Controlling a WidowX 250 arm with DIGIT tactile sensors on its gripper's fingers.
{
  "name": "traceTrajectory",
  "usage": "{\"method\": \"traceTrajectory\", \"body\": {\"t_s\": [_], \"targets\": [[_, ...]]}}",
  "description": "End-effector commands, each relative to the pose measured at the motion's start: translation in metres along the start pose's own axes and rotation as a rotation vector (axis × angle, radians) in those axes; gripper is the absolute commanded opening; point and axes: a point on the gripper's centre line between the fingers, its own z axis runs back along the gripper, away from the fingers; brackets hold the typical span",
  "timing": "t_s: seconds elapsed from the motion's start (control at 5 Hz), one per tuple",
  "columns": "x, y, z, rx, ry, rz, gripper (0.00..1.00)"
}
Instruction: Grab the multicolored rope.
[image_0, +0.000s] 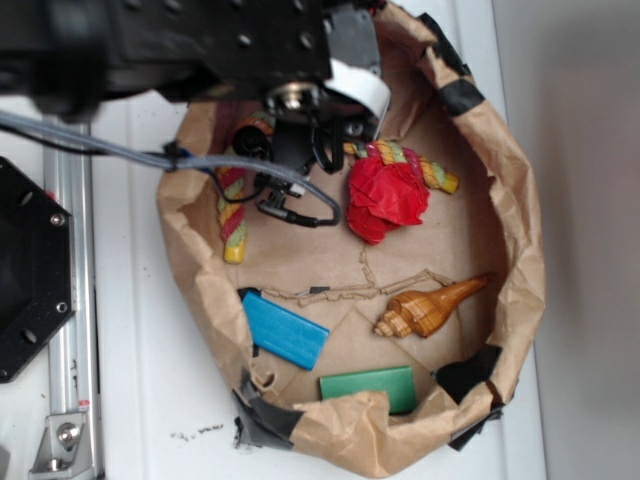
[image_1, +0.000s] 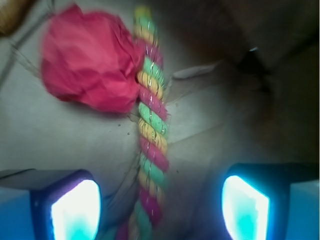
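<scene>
The black gripper of the robot arm has its jaws wide apart, and its two glowing pale blue fingers stand at the left and right bottom corners of the wrist view, holding nothing and touching nothing that can be seen. The multicolored rope, a thick twisted cord of pink-red, yellow and pale green strands, runs straight up the middle of this view and passes between the two fingers, nearer to the left one, apart from both. It lies on the wrinkled floor of a round brown paper basket with black tape on its rim. A crumpled red paper ball touches the rope on its left side. In the exterior view the arm covers the middle of the rope, and its two yellow-tipped end stretches show. Lower in the basket lie a glossy brown spiral seashell, a flat blue rectangular block and a flat green rectangular block.
</scene>
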Motion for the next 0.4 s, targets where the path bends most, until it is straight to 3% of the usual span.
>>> {"method": "traceTrajectory", "body": {"t_s": [0.0,0.2], "targets": [[0.0076,0.0207,-0.0333,-0.043,0.033,-0.020,1.00],[0.0135,0.0216,-0.0420,-0.054,0.049,-0.027,1.00]]}}
